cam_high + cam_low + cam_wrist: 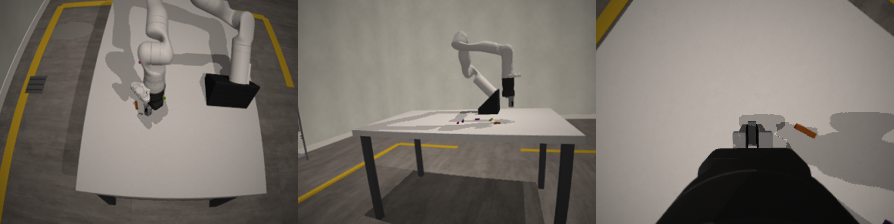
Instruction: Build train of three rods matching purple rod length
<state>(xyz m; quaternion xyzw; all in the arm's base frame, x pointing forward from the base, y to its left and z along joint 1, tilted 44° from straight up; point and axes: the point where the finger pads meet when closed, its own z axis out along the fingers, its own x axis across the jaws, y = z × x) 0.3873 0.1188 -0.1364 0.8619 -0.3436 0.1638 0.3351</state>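
Observation:
My gripper (147, 111) hangs above the table, just right of the orange rod (136, 105). In the wrist view the fingers are shut on a small dark grey piece, which looks like the grey rod (752, 129). The orange rod (806, 130) lies flat on the table to the right of the fingers. In the exterior view the gripper (511, 101) is well above the table top. A lime rod (164, 98) lies beside the wrist, partly hidden. A magenta rod (139, 62) lies farther back. The purple rod (477, 119) shows in the exterior view and just at the bottom right corner of the wrist view.
The arm's black base block (228, 91) stands at the right side of the table. A small blue rod (463, 120) lies near the magenta rod (457, 122). The arm's shadow falls across the back of the table.

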